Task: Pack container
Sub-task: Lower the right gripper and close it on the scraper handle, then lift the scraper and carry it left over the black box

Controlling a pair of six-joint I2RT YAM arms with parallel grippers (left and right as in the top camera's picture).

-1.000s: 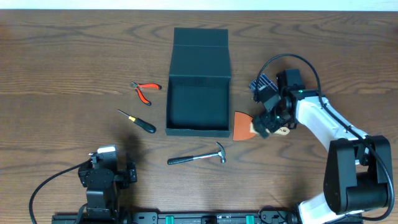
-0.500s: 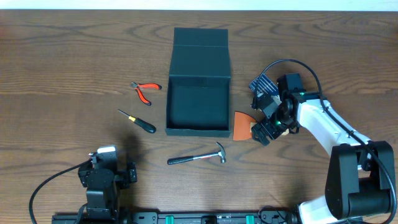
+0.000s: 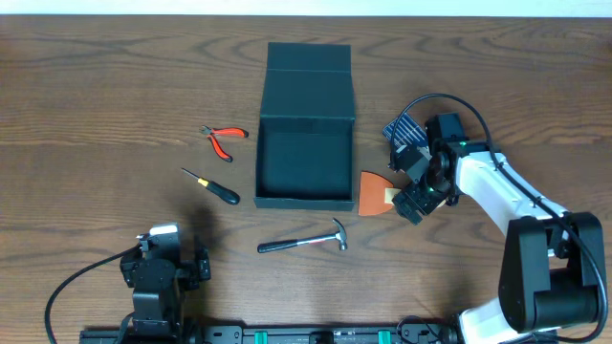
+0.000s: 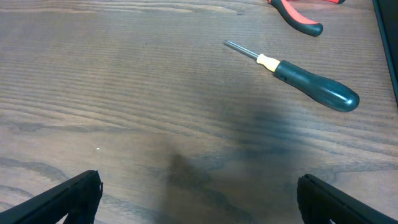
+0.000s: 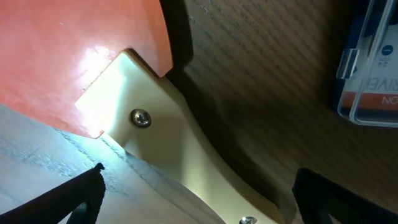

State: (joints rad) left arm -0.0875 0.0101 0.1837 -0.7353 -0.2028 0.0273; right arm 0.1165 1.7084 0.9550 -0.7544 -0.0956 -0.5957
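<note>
The container (image 3: 304,162), a dark teal-black box, lies open mid-table with its flap lid folded back and its inside bare. A scraper with an orange blade (image 3: 371,194) lies just right of it. My right gripper (image 3: 415,199) is open and low over the scraper's cream handle (image 5: 155,137), a finger on each side (image 5: 199,205); the blade (image 5: 74,56) is to the left of it. My left gripper (image 3: 158,272) is open and empty at the front left, above bare wood (image 4: 199,199).
Red-handled pliers (image 3: 221,139) (image 4: 298,12) and a dark-handled screwdriver (image 3: 215,187) (image 4: 311,87) lie left of the box. A hammer (image 3: 306,241) lies in front of it. A small blue striped packet (image 3: 405,129) (image 5: 373,62) lies behind the right gripper.
My right gripper has shifted slightly toward the table's front and now covers the scraper's handle. The left arm and the other tools have not moved.
</note>
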